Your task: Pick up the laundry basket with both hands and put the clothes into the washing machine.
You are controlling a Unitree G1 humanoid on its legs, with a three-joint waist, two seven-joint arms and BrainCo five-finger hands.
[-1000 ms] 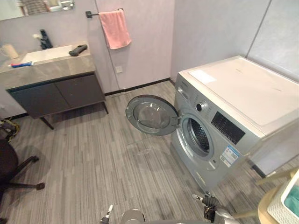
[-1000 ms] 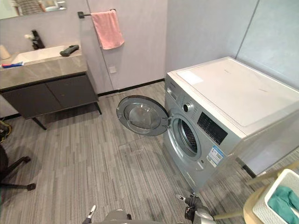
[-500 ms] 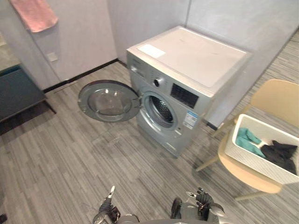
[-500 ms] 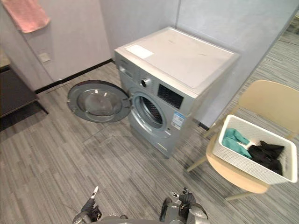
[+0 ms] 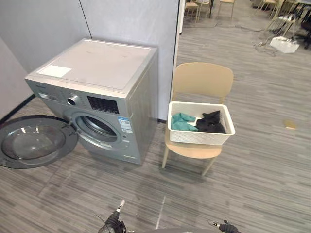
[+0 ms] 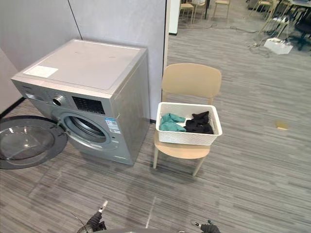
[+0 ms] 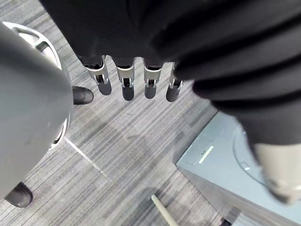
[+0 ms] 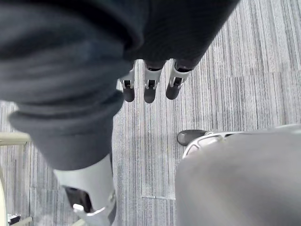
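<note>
One white laundry basket sits on the seat of a tan chair, just to the right of the washing machine. Inside it lie a teal garment and a black garment, touching each other. The machine's round door stands swung wide open over the floor. Its left part is cut off by the edge of the eye views, and the drum behind the opening is too dark to make out.

Both eye views catch the left hand and the right hand at the bottom edge, well apart from the basket and largely cut off. The wrist views give what those lack. The left hand's fingers hang straight and relaxed above the floor with nothing in them, and the right hand's fingers do the same.

Half a second ago the basket stood at the picture's right and the machine in its middle. The whole picture has shifted, so the camera turned, while basket and chair kept their places.
</note>
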